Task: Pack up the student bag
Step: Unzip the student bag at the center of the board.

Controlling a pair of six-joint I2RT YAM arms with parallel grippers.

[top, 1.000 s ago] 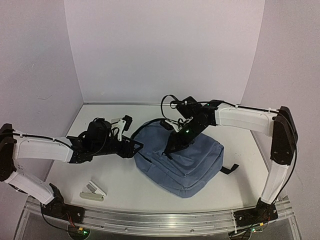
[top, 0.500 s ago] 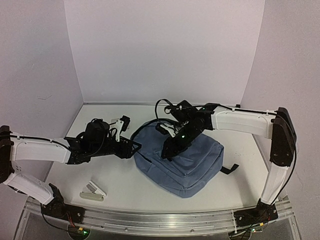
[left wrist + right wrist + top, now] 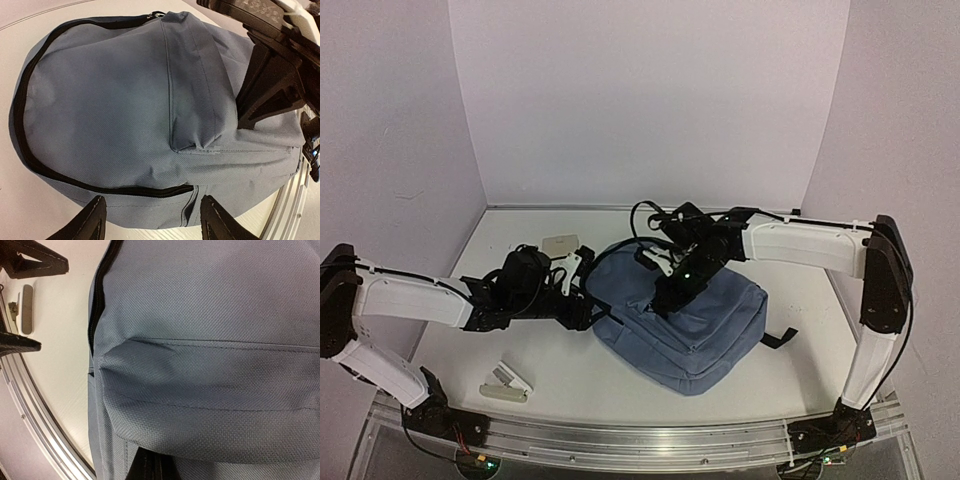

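Right hand [image 3: 667, 297]: closed tight, tips down on the upper panel of the student bag [image 3: 715, 335]; cannot tell whether a fold is pinched. Left hand [image 3: 582, 303]: part open, empty, at the bag's left edge. Bag lies flat mid-table [image 3: 550, 365], zips apparently closed. Judged soft, light, floppy; grasp at a zipper seam, not loose cloth.

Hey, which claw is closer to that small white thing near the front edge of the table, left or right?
Left. The left claw is at the left edge of the student bag, just beyond the small white object; the right claw is farther off, on top of the bag.
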